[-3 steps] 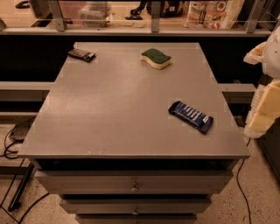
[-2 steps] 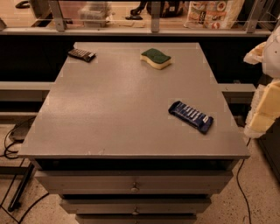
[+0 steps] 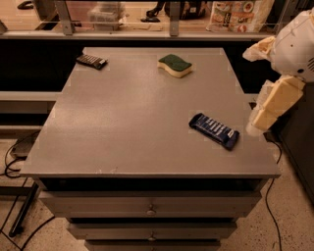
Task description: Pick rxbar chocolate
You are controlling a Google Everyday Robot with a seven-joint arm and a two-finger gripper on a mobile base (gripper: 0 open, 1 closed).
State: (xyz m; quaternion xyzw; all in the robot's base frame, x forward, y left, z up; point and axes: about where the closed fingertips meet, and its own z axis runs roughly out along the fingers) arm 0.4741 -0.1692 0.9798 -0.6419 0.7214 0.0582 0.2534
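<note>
The rxbar chocolate (image 3: 91, 61) is a small dark brown bar with pale stripes. It lies flat at the far left corner of the grey table (image 3: 137, 117). My gripper (image 3: 267, 110) hangs at the right edge of the view, beside the table's right side, far from the bar. Its pale fingers point down and left, close to the table's right edge. It holds nothing that I can see.
A blue-wrapped bar (image 3: 214, 130) with white lettering lies near the table's right edge, close to my gripper. A yellow-and-green sponge (image 3: 175, 65) sits at the far middle. A shelf with packaged goods (image 3: 235, 14) runs behind the table. Cables (image 3: 14, 162) lie on the floor at left.
</note>
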